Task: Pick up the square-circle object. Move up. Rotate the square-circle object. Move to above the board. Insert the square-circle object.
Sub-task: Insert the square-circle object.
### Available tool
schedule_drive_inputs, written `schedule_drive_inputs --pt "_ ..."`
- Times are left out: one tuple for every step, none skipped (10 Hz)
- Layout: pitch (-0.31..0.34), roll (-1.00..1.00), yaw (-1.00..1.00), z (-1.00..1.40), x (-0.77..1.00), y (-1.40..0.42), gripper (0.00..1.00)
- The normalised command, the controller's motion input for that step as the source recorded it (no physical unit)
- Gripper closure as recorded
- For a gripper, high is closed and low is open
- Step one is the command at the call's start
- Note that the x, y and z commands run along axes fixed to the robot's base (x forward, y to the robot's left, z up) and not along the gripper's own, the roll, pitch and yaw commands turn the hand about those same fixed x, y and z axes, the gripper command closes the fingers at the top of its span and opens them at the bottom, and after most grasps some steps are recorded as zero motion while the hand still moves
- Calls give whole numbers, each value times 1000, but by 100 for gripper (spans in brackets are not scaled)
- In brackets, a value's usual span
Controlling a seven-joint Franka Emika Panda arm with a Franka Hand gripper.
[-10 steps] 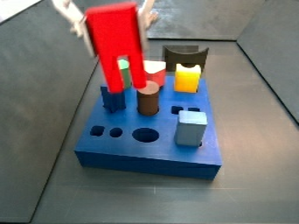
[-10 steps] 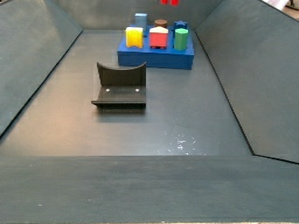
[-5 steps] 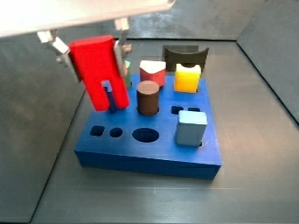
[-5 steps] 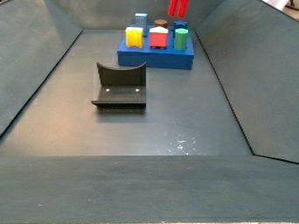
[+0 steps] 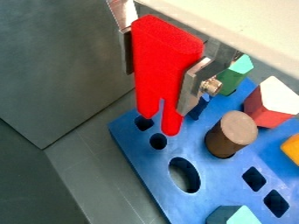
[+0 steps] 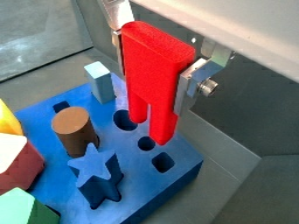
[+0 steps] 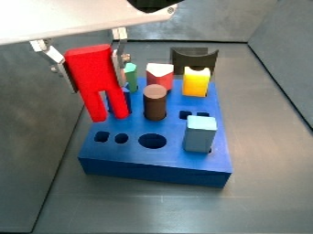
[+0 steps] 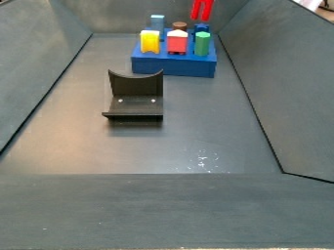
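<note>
The square-circle object (image 7: 98,80) is a bright red flat block with two short legs pointing down. My gripper (image 7: 88,57) is shut on its upper part, one silver finger (image 5: 193,86) on each narrow edge. It hangs upright over the left side of the blue board (image 7: 146,163). In both wrist views the legs of the square-circle object (image 5: 158,70) (image 6: 152,79) end just above the small holes (image 5: 142,125) near the board's corner (image 6: 176,171); I cannot tell whether they touch. In a side view only the block's lower end (image 8: 201,8) shows above the board (image 8: 183,66).
Other pegs stand in the board: a brown cylinder (image 7: 156,101), a yellow block (image 7: 197,82), a grey-blue block (image 7: 199,132), a white-topped red peg (image 7: 159,73) and a blue star (image 6: 91,166). The dark fixture (image 8: 133,96) stands on the floor mid-bin. Sloped grey walls enclose everything.
The gripper has carried the red block down and a little left, from high above the board to lower, with its legs close over the small holes.
</note>
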Motion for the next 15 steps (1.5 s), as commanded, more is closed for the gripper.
schedule_drive_inputs --pt "313 500 0 0 111 -131 100" --pt "349 500 0 0 163 -149 100" --pt "43 56 0 0 46 -54 100" --pt "-10 0 0 0 0 -9 100" --pt "-79 0 0 -149 0 -31 100" --pt "-30 66 -360 -329 500 -26 100" --pt "0 64 -451 -243 483 0 100" --pt "0 0 -89 -83 20 0 100" --pt "-11 0 0 -29 0 0 100" --pt "-51 67 0 -194 -14 0 100" --pt "-99 116 40 -343 -9 -40 100" --pt "-24 46 0 -123 0 0 100" --pt "0 13 0 -40 0 0 100" --pt "0 41 0 -83 51 -54 100" --pt "0 70 -97 -149 523 -131 100"
